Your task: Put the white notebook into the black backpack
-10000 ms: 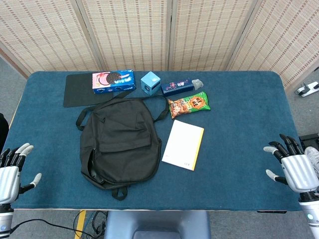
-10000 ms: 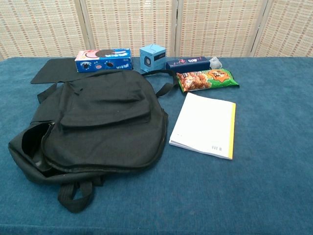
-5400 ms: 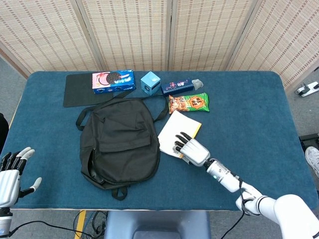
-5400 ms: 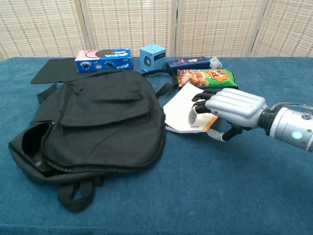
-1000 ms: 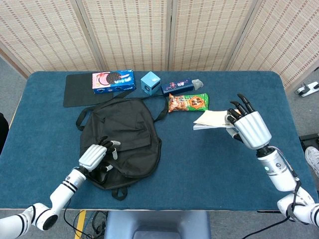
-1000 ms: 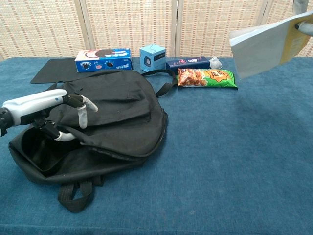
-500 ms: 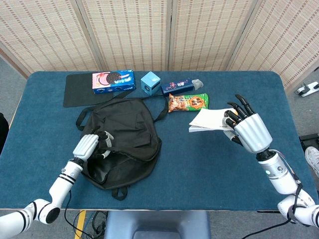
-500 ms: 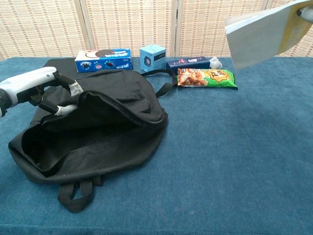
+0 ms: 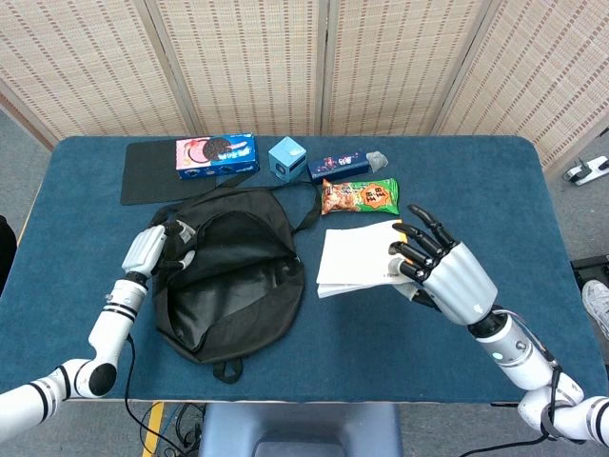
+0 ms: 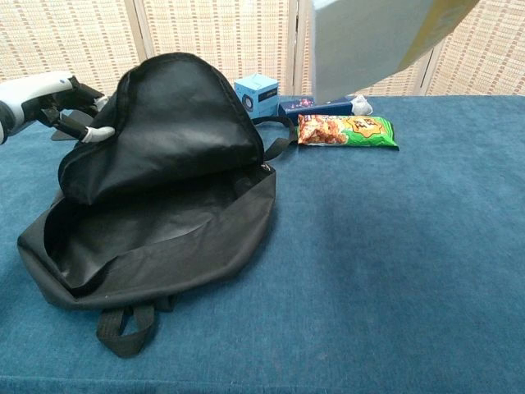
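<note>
The black backpack [image 9: 228, 276] lies on the left of the blue table, its main compartment gaping wide. My left hand [image 9: 157, 246] grips the edge of the front flap [image 10: 176, 123] and holds it lifted; the same left hand [image 10: 57, 97] shows at the far left of the chest view. My right hand [image 9: 440, 271] holds the white notebook [image 9: 357, 257] in the air, just right of the backpack's opening. In the chest view the notebook [image 10: 373, 41] fills the top right, yellow spine outward, and the right hand is out of that frame.
Along the back edge sit a black mat [image 9: 152, 171], a cookie box [image 9: 217, 154], a light blue cube [image 9: 286, 156], a dark blue packet [image 9: 339, 166] and a green snack bag [image 9: 360, 198]. The backpack's straps [image 10: 123, 328] trail toward the far table edge.
My left hand has pulled the flap higher and further left, opening the bag wider. My right hand has carried the notebook leftward, close to the backpack.
</note>
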{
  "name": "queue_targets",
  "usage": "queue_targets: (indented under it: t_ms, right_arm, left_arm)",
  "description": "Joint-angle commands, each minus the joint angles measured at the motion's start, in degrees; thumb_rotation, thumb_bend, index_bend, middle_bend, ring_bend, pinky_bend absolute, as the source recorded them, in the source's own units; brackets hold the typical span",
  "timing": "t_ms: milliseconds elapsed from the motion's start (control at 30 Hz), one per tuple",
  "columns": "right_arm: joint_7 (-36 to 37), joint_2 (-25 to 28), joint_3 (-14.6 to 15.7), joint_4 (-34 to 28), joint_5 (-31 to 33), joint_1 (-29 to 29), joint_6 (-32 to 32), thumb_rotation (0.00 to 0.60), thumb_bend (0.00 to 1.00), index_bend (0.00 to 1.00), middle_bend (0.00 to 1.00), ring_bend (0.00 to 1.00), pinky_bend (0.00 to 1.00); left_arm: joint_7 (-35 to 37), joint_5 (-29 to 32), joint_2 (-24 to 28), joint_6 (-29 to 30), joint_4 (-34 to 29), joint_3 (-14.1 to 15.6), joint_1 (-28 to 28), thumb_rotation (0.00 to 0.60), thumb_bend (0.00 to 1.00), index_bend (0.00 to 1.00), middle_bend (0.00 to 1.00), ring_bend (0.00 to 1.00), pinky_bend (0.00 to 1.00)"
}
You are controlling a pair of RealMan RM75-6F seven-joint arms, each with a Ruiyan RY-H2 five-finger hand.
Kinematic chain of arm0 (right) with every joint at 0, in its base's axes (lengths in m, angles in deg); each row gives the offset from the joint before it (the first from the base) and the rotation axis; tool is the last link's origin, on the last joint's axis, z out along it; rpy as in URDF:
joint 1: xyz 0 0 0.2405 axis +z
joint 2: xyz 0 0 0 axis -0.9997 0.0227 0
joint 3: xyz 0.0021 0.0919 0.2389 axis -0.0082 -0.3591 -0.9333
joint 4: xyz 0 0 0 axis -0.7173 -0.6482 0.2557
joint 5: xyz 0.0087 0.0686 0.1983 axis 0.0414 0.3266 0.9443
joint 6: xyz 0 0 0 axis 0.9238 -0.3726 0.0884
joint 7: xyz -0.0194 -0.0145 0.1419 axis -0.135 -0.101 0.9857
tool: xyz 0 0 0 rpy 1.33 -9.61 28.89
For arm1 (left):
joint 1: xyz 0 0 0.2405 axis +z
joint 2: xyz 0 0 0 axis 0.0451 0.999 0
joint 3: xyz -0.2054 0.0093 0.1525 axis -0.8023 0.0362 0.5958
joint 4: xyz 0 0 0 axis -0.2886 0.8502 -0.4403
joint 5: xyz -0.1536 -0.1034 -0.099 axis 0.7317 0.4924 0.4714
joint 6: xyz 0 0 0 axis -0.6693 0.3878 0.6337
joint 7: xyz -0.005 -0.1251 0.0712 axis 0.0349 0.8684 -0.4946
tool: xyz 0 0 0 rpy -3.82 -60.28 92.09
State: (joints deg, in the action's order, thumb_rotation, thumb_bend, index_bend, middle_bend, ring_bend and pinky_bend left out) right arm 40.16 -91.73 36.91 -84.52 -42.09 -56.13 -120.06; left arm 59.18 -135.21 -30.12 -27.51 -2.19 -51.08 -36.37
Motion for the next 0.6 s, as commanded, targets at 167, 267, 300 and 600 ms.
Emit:
queue_targets:
  t_ms: [167, 267, 300, 600]
  right_arm:
    - [-0.33, -4.14, -0.17, -3.82, -4.21, 5.06, 4.68, 0.600, 0.47, 0.74, 0.48, 0.24, 0.08]
    - [-0.75, -6.76, -0.54, -3.98, -4.53, 7.31, 7.40, 0.600, 0.47, 0.74, 0.48, 0.24, 0.08]
    - [-0.83, -7.67, -0.67, -3.91, -4.45, 8.01, 8.29, 0.600, 0.47, 0.74, 0.48, 0.24, 0.08]
    - [-0.94, -18.43, -1.92, 1.92, -1.59, 14.51, 16.19, 0.600, 0.47, 0.74, 0.48, 0.24, 0.08]
  left_arm:
    - [-3.76, 6.13, 0.51, -3.42, 0.52, -2.28, -3.03, 0.600, 0.47, 0.78, 0.35, 0.29, 0.07]
    - [-5.06, 7.46, 0.64, -3.76, 0.15, -2.51, -3.80, 0.600, 0.47, 0.77, 0.35, 0.29, 0.07]
    - [-5.42, 7.81, 0.70, -3.81, -0.01, -2.55, -3.99, 0.600, 0.47, 0.77, 0.35, 0.29, 0.07]
    - [-8.14, 11.80, 1.28, -5.55, -0.20, -2.84, -6.10, 0.600, 0.47, 0.77, 0.35, 0.29, 0.07]
